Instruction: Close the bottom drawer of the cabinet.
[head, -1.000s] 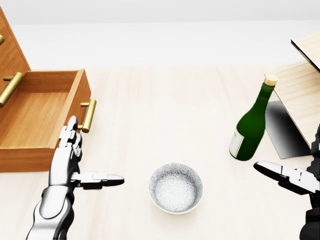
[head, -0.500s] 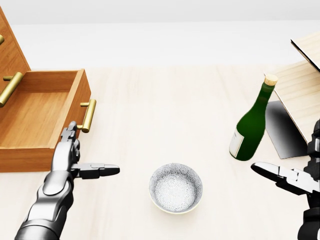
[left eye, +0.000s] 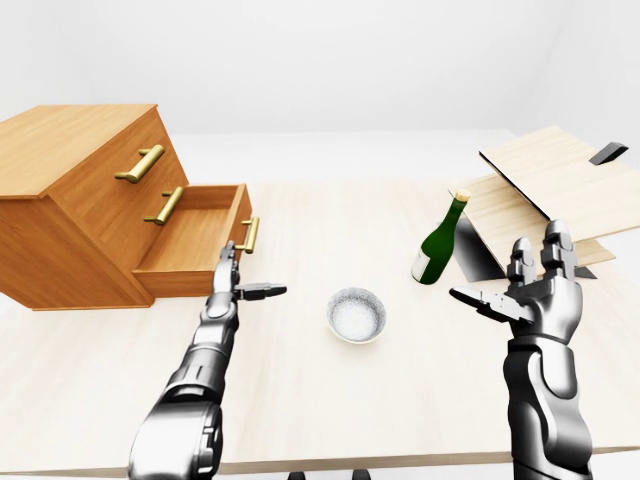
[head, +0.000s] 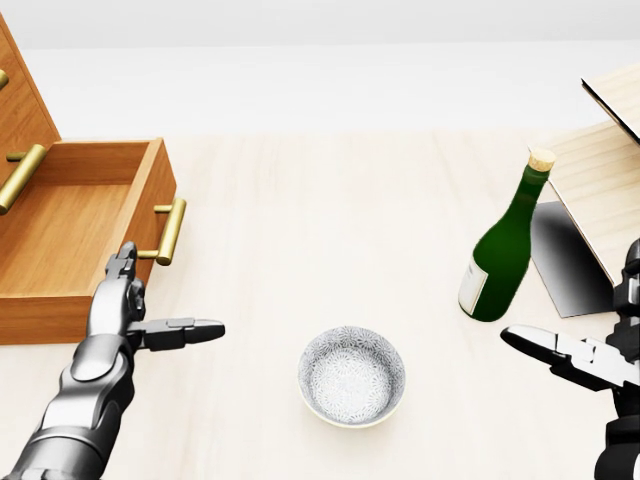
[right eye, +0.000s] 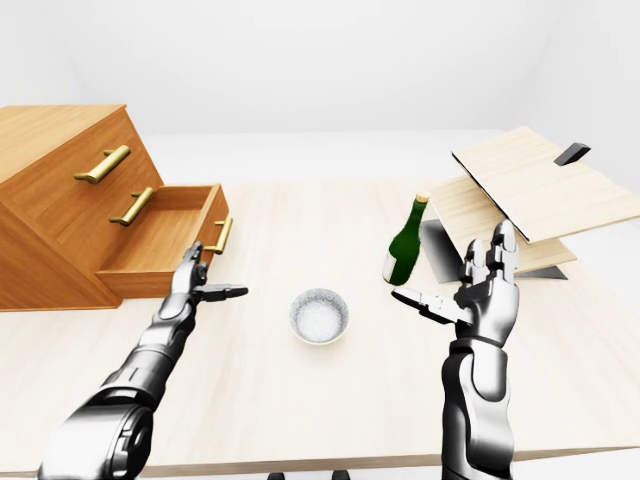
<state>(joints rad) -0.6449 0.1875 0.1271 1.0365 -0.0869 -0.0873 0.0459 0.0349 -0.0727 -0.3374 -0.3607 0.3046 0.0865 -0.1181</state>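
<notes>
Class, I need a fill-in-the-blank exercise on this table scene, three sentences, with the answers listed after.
1. The cabinet's bottom drawer stands ____.
2. The left hand reaches toward the drawer's ____ handle.
3. Between the two hands sits a patterned ____, and the right hand is open beside a green bottle.

Answers: open; brass; bowl

I see a little white bowl (head: 352, 375) with a gray pattern. It sits on the light wood tabletop (head: 330, 220), near the bottom edge and about in the middle. It looks empty. Toward the right edge of the tabletop stands a green bottle (head: 502, 245) with a cork on top and a pale label low down. Just beside it, at the right edge, some light wood boards (left eye: 545, 190) lie stacked and tilted.
</notes>
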